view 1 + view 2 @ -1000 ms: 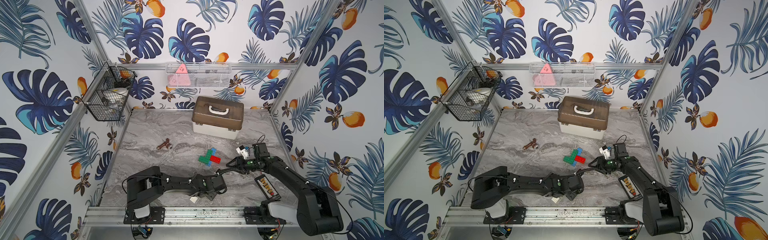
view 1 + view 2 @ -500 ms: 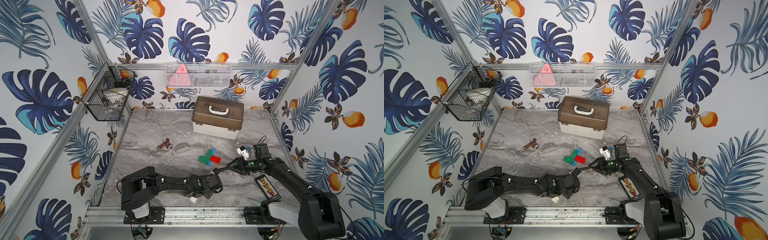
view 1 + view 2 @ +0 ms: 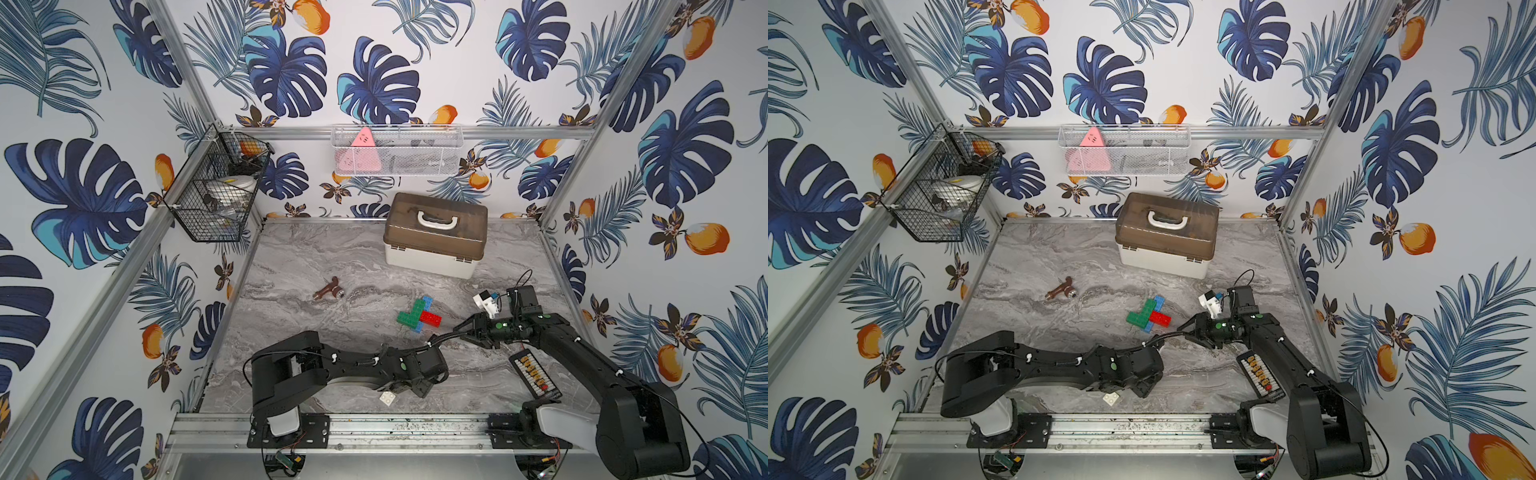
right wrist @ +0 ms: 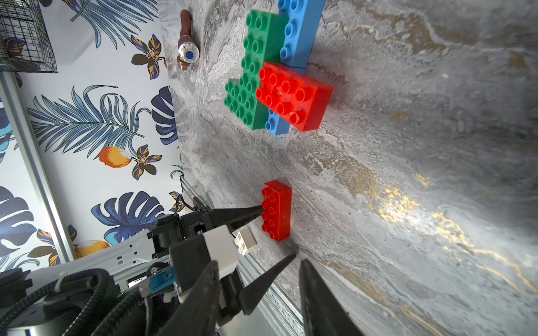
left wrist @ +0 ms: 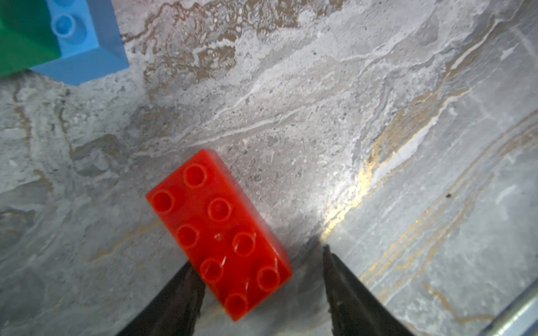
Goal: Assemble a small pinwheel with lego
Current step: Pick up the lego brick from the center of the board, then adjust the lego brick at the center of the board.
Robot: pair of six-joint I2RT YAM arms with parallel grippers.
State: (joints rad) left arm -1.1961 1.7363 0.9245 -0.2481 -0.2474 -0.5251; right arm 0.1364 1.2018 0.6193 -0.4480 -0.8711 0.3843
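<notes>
Half-built pinwheel point(image 3: 418, 318) lies on the counter point(image 3: 332, 257) in front of the box point(image 3: 435, 235), apart from it: green, blue and one red arm. Farther from the box I see a loose red brick point(image 5: 218, 232), flat, studs up. My left pincer point(image 5: 256, 256) is open around it, one finger point(image 5: 180, 291) against it, no clamp. The white brick point(image 3: 387, 397) is farthest from the box. My right pincer point(image 3: 460, 333) is open and empty.

I log the left arm point(image 3: 353, 368) and right arm point(image 3: 582, 355) as matte black angular links on pale grey bases point(image 3: 284, 422), with corrugated black cable looms point(image 3: 441, 338) clipped by white ties point(image 3: 333, 356), small green dots point(image 3: 402, 366) at the joints, and slim tapered black fingers point(image 5: 343, 291).
</notes>
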